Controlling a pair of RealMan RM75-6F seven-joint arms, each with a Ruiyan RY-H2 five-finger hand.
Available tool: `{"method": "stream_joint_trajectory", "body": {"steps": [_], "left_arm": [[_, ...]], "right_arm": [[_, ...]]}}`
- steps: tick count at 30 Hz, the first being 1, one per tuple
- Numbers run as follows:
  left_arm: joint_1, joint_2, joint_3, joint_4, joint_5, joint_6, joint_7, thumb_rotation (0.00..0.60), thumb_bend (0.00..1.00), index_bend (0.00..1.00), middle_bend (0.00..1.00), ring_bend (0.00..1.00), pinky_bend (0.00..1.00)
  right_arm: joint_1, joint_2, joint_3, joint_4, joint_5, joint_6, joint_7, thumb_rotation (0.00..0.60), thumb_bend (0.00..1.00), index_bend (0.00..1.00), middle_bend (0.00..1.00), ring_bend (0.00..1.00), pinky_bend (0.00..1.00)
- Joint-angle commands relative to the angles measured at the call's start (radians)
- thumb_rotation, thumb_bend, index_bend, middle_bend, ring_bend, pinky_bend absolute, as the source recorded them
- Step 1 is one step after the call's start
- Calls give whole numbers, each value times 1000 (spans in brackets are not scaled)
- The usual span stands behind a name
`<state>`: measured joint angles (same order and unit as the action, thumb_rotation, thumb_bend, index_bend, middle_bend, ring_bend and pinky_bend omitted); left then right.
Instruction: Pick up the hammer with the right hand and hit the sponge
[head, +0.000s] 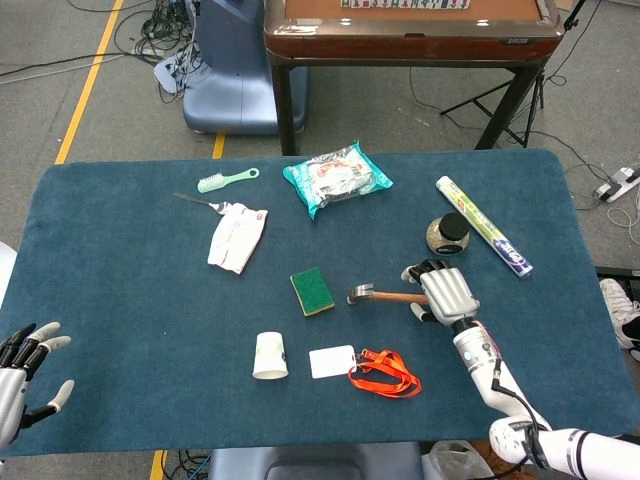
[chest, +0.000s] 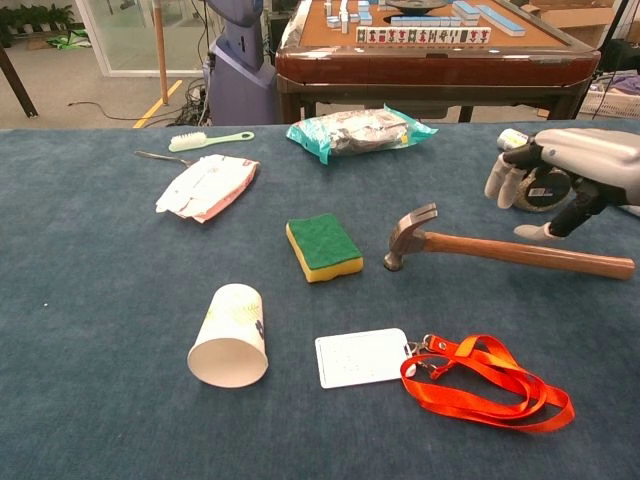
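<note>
Sponge first, going left to right: the green-topped, yellow-bodied rectangular sponge lies flat on the blue felt worktop near its middle, soft and light, likely to dent under a blow and perhaps skid on the cloth. Just to its right, apart from it, lies the claw hammer with steel head and brown wooden handle, head toward the sponge and handle running off to the right. It looks head-heavy and rigid, with smooth wood that could slip, so a firm wrap around the handle's rear half seems the best hold, leaving leverage for the swing. Above that handle hovers the right robot hand, fingers spread and slightly curled, gripping nothing; the chest view shows a clear gap between fingers and wood, which the head view hides, since there the right robot hand covers the handle and looks as if it touches. Only the head view shows the left robot hand, held open and idle at the worktop's left edge.
</note>
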<state>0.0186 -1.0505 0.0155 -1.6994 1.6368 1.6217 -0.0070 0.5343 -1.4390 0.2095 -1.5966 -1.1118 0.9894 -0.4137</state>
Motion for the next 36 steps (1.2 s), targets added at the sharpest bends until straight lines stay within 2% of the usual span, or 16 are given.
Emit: {"method": "stream_joint_trajectory", "body": {"steps": [1,13,27,36], "left_arm": [[-1,0,0,0,0,-2,2,600,252,275,174,84,126],[-1,0,0,1,-1,0,-3,600,252,275,174,84,126],[-1,0,-2,2,-4,-2,-1,600,252,275,174,84,126],[-1,0,-2,2,-5,-2,-2,600,252,275,174,84,126]], "right_arm": [[31,-41,0,42,29,-19,-17,600,299,359,364,208,221],[80,-127,-22,132,75,-40,-33,600,335,359,364,208,221],[111,-164,-34,183,120,-67,-27,600,382,379,400,208,221],[122,-168,-42,187,137,-73,-24,600,448,411,444,213,221]]}}
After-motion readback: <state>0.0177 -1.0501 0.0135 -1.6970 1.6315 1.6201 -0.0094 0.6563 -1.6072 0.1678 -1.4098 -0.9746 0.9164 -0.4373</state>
